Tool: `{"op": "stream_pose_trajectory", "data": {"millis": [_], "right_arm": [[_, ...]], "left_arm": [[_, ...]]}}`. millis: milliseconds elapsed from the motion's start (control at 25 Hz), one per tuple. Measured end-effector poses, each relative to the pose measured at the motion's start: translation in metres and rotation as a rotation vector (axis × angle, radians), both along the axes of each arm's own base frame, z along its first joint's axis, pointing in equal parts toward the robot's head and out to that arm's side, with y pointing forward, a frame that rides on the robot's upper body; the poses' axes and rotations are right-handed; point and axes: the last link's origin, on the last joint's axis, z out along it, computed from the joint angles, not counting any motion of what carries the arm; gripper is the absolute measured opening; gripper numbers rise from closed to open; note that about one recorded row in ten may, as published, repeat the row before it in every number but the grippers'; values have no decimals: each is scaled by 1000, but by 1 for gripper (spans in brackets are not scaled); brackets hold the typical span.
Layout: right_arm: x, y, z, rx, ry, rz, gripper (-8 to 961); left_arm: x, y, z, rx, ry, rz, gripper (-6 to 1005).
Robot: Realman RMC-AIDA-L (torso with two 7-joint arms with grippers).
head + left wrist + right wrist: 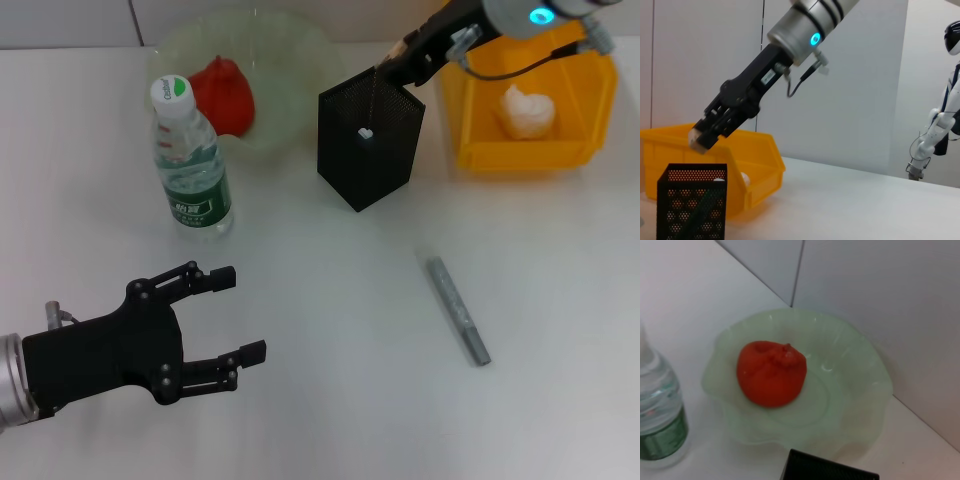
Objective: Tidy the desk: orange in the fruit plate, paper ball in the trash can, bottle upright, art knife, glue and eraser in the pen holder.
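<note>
Right hand (702,139) closed on small tan block eraser (699,141), just above rim of tall black mesh pen holder (368,145). Risk: release off-centre, eraser clips rim, drops to white bench (330,330). Left hand (232,315) open, idle, nr upright clear bottle (189,160).

Left end effector (240,313) sits low and near the body, wrist level, black fingers spread wide apart and pointing across toward the right arm. Right end effector (702,140) is stretched far forward, angled downward, its fingers pinched on a small tan block at the tips.
</note>
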Motion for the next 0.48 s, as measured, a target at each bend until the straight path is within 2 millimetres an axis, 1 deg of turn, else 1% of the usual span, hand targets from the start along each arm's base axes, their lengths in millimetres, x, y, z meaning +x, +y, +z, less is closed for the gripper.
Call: {"op": "stream_pose_trajectory", "data": {"millis": [40,200,360,480], "right_arm": [[0,0,0,0,0,0,416],[6,6,-16,-31,-10,-35,429],[6,5,-19,-40,4,-41,441],[1,1,-16,-48,16,-36,451]], "left_arm": [[0,0,0,0,0,0,862],[0,0,0,0,1,-1,862],[0,1,0,2,3,-2,862],[0,1,1,3,4,-2,862]]}}
